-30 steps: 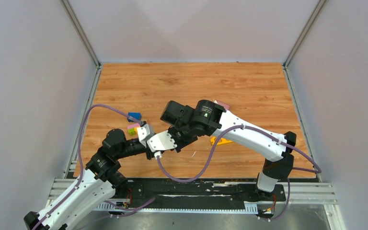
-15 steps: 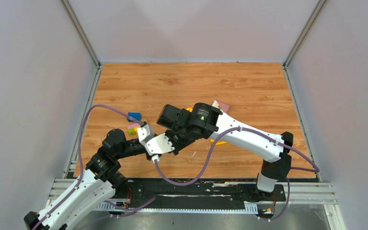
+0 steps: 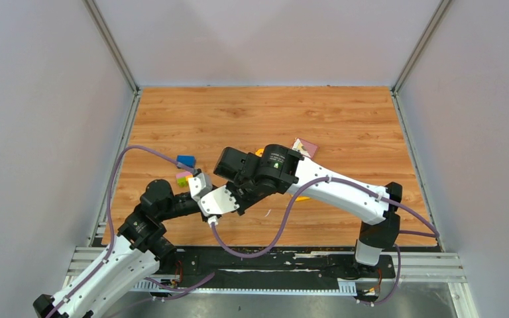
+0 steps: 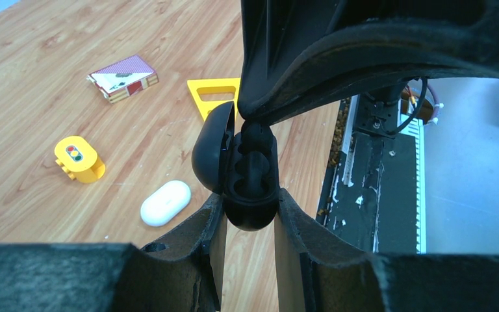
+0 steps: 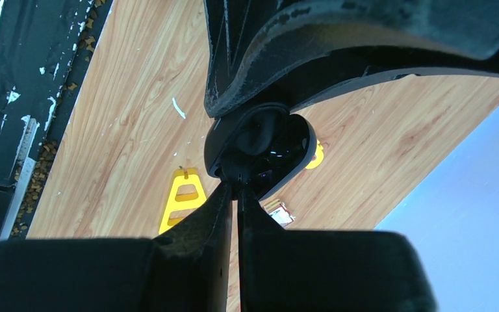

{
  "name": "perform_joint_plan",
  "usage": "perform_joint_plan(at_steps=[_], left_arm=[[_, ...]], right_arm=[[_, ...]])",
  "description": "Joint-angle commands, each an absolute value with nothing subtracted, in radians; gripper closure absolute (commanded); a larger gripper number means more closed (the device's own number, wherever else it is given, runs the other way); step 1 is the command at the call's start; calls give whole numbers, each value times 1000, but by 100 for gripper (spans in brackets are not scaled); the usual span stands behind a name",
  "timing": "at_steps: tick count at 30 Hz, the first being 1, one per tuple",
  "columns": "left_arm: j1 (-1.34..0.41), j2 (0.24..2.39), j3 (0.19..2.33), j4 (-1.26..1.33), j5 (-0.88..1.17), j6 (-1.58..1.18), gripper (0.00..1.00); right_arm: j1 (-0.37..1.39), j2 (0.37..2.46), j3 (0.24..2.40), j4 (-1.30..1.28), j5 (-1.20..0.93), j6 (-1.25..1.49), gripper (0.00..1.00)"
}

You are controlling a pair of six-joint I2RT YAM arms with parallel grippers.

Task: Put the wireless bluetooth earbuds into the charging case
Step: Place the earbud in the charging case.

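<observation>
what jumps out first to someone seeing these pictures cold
An open black charging case is held up off the table by the left gripper, one of its jaws on each side. The right gripper pokes into it from above, jaws almost together. On the wood below lie a white oval case and a yellow triangle.

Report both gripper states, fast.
Left gripper: shut on the black charging case, lid open.
Right gripper: shut, tips at the case's opening; whether they pinch anything cannot be told.
</observation>
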State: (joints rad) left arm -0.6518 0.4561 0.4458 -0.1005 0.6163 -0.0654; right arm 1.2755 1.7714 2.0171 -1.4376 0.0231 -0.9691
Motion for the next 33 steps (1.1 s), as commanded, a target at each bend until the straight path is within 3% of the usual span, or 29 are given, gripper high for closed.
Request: perform_joint_plan(at_steps=[1,5,11,22,33], left_arm=[[-649,440,451,-48,631,-72,98],[-650,440,450,-46,631,-73,98],[-649,443,449,-47,627,-74,98],[-649,435,451,-46,624,-78,99],[-649,381,431,-20,628,-65,100]], right_arm=[[1282,1784,2050,-1400,38,-950,94],[1282,1782,2050,-1385,38,-933,87],[1282,1777,2064,-1377,50,-917,85],[1282,1759,2051,-1373,47,-904,98],[1267,1736,2066,-1335,17,-888,100]])
